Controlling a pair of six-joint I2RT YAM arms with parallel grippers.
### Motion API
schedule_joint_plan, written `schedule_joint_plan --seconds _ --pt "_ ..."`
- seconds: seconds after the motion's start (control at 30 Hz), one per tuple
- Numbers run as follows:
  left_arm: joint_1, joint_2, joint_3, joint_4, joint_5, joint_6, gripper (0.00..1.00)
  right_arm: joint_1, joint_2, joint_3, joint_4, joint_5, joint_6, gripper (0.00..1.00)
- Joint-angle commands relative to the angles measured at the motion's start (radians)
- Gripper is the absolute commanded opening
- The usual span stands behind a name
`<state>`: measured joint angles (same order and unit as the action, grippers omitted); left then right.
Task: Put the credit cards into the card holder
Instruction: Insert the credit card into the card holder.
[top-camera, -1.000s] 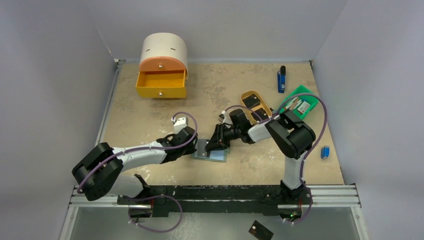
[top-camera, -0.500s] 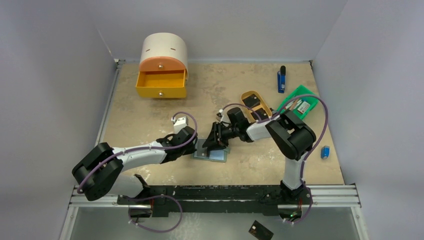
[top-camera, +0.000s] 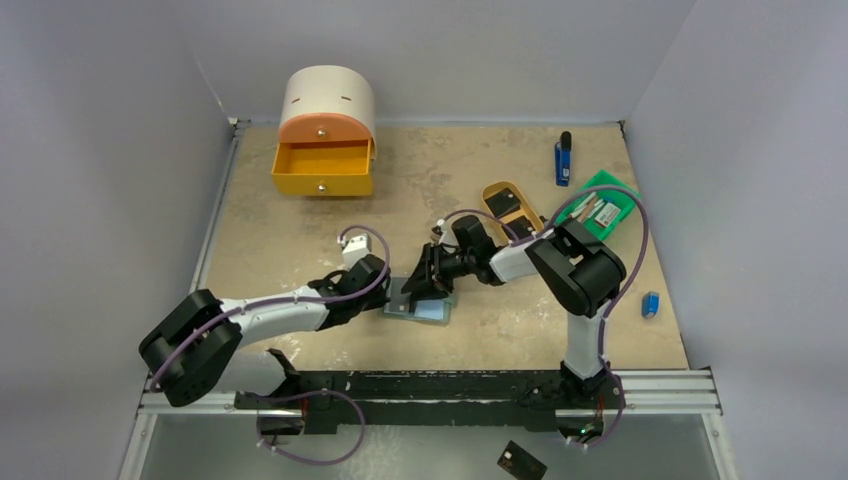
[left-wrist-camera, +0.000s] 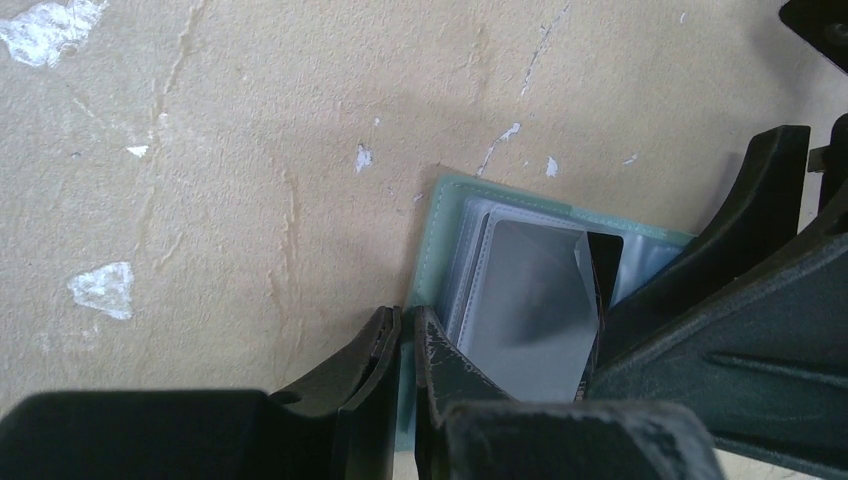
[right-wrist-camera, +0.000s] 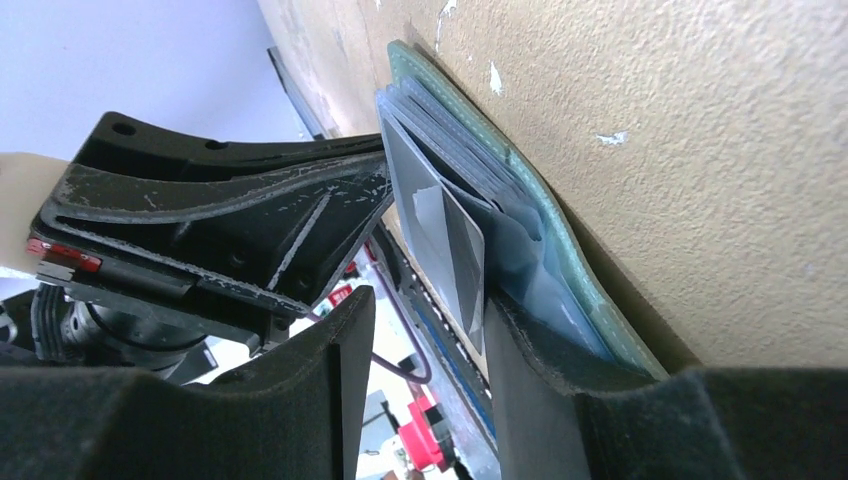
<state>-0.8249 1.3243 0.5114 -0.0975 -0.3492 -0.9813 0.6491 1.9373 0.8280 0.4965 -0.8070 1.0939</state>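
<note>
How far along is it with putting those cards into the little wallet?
Nothing looks fully done yet. In hand: one card sits partly in a pocket of the card holder, whose edge the left hand pinches; the right hand stands open around it. Left: two black cards in the tan tray, and another card lying below the table edge.

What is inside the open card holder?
Clear sleeves and one card partway in. The right hand covers half of the card holder; cards there cannot be seen.

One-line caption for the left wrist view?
Left gripper pinches the edge of the card holder on the table; a credit card sits partly tucked among its pockets.
</note>
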Motion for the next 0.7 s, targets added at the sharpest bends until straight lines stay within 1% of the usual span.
schedule_joint_plan --seconds 0.0,0.2,0.3,0.33,0.5,0.57,0.67 --pt "-0.012 -0.045 -0.019 0.128 0.103 -0.036 0.07 0.023 -0.007 -0.001 0.188 -0.008 0.099 0.46" --pt "-0.012 -0.080 -0.048 0.177 0.123 -0.043 0.04 0.023 -0.019 -0.004 0.161 0.054 0.123 0.44" --pt "-0.011 -0.080 -0.054 0.198 0.134 -0.043 0.02 0.025 -0.021 0.020 0.153 0.096 0.124 0.45" --pt "-0.012 -0.080 -0.056 0.203 0.137 -0.045 0.02 0.025 -0.023 0.035 0.127 0.102 0.113 0.45" --pt "-0.012 -0.106 -0.063 0.194 0.123 -0.048 0.01 0.024 -0.076 0.107 -0.127 0.147 -0.033 0.48" --pt "-0.011 -0.115 -0.064 0.179 0.108 -0.048 0.01 0.024 -0.095 0.114 -0.204 0.166 -0.078 0.48" --pt "-0.010 -0.126 -0.062 0.156 0.087 -0.045 0.02 0.023 -0.128 0.133 -0.335 0.234 -0.155 0.49"
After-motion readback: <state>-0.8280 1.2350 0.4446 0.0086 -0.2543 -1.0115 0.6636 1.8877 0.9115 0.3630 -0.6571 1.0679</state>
